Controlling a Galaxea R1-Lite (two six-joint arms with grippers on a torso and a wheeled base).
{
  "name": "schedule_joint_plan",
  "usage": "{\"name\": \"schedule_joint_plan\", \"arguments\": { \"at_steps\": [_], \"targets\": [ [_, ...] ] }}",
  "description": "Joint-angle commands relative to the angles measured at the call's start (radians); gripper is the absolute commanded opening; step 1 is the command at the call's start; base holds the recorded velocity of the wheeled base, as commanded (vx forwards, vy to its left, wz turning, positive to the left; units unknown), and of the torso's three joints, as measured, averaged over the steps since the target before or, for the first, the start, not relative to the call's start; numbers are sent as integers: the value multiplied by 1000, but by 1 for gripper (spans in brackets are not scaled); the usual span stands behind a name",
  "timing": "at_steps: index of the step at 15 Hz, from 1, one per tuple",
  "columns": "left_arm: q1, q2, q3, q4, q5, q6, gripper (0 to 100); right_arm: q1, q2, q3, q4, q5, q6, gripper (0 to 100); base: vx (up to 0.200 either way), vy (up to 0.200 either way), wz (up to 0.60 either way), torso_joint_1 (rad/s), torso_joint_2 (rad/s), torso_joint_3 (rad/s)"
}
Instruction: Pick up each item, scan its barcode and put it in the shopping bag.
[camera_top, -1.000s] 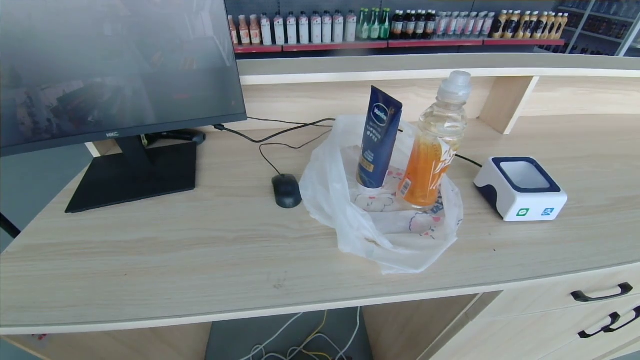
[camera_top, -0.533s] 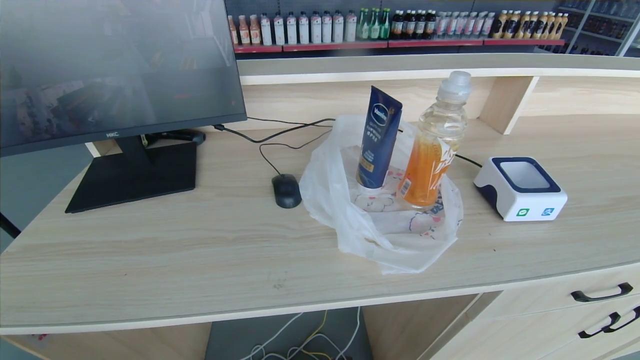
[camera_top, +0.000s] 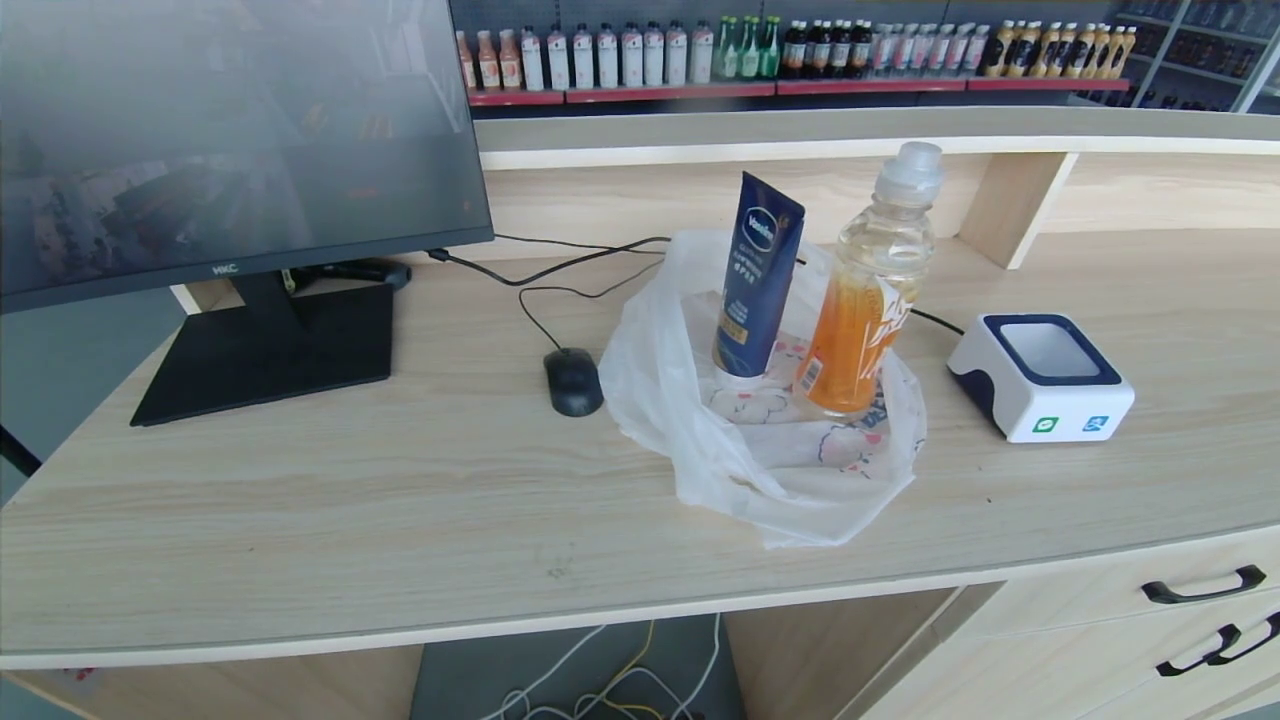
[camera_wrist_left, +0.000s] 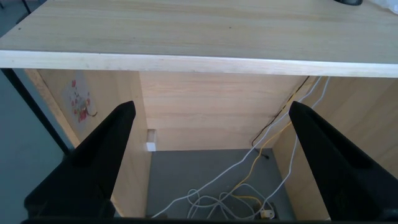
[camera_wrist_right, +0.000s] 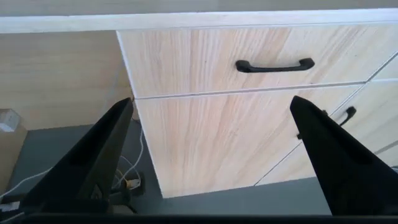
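Two grippers hang just above counter (camera_top: 350, 500) height, on the near side of the shopping bag (camera_top: 740, 470). The left gripper (camera_wrist_left: 211, 109) and the right gripper (camera_wrist_right: 211, 102) each have their fingers spread wide and hold nothing. The left faces loose cables (camera_wrist_left: 230, 193) under the counter, the right a drawer (camera_wrist_right: 205, 56) with a black handle (camera_wrist_right: 275, 65). The white plastic bag lies open on the counter top. Inside it a dark blue tube (camera_top: 757, 275) stands on its cap, with an orange drink bottle (camera_top: 865, 310) upright just beside it on the right. Right of the bag sits a white scanner (camera_top: 1040, 375). Left of the bag is a black mouse (camera_top: 573, 381), and farther left a monitor (camera_top: 220, 130). Behind the bag, shelves of bottles (camera_top: 800, 50) line the far wall.
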Motion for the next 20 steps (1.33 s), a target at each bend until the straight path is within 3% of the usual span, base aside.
{"name": "schedule_joint_plan", "arguments": {
  "at_steps": [1,2,3,4,11,14,20],
  "targets": [
    [0,0,0,0,0,0,100,-11,-10,13,2,26,-15,100,0,0,0,0,0,0],
    [0,0,0,0,0,0,100,14,-12,13,2,26,-6,100,0,0,0,0,0,0],
    [0,0,0,0,0,-2,100,100,-49,13,2,24,0,100,0,0,0,0,0,0],
    [2,0,0,0,0,-3,100,106,-56,13,2,24,8,100,0,0,0,0,0,0],
    [0,0,0,0,0,-3,100,89,-92,13,4,12,43,100,0,0,0,0,0,0],
    [0,0,0,0,0,-2,100,83,-104,13,5,12,47,100,-200,0,0,4,4,2],
    [0,0,0,0,0,0,100,83,-104,13,5,12,47,100,0,0,0,0,0,0]
  ]
}}
